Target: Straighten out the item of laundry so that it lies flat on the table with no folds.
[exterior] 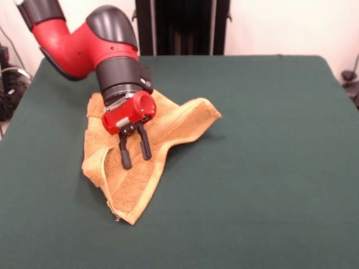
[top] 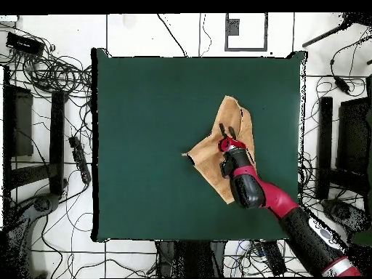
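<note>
The orange-tan towel (exterior: pixel 145 162) lies crumpled on the green table (exterior: pixel 263 168), left of centre in the front view, with folds and one corner sticking out to the right. In the overhead view the towel (top: pixel 234 116) is right of centre. My gripper (exterior: pixel 135 157) hangs over the towel's middle with its two black fingers (exterior: pixel 124 154) spread apart and nothing between them. It also shows in the overhead view (top: pixel 227 131). The arm hides part of the towel's far side.
Green cloth stretches wide to the right and front of the towel in the front view. Cables and black stands (top: pixel 57 138) lie on the floor around the table (top: pixel 145 109).
</note>
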Robot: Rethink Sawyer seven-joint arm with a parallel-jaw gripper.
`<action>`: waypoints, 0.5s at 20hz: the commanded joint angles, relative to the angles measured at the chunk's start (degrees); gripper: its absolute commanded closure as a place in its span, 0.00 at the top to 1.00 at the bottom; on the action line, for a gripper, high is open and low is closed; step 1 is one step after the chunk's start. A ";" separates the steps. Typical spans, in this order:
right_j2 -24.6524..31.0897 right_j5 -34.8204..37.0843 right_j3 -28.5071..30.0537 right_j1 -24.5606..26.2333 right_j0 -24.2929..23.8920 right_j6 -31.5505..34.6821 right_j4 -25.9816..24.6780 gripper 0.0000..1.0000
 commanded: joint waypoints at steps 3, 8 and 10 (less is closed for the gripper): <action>3.65 15.67 -1.20 16.16 -0.72 6.71 -0.53 1.00; -0.02 11.67 0.05 10.35 4.87 7.61 3.14 1.00; -1.44 11.65 0.19 8.41 6.76 7.77 4.97 1.00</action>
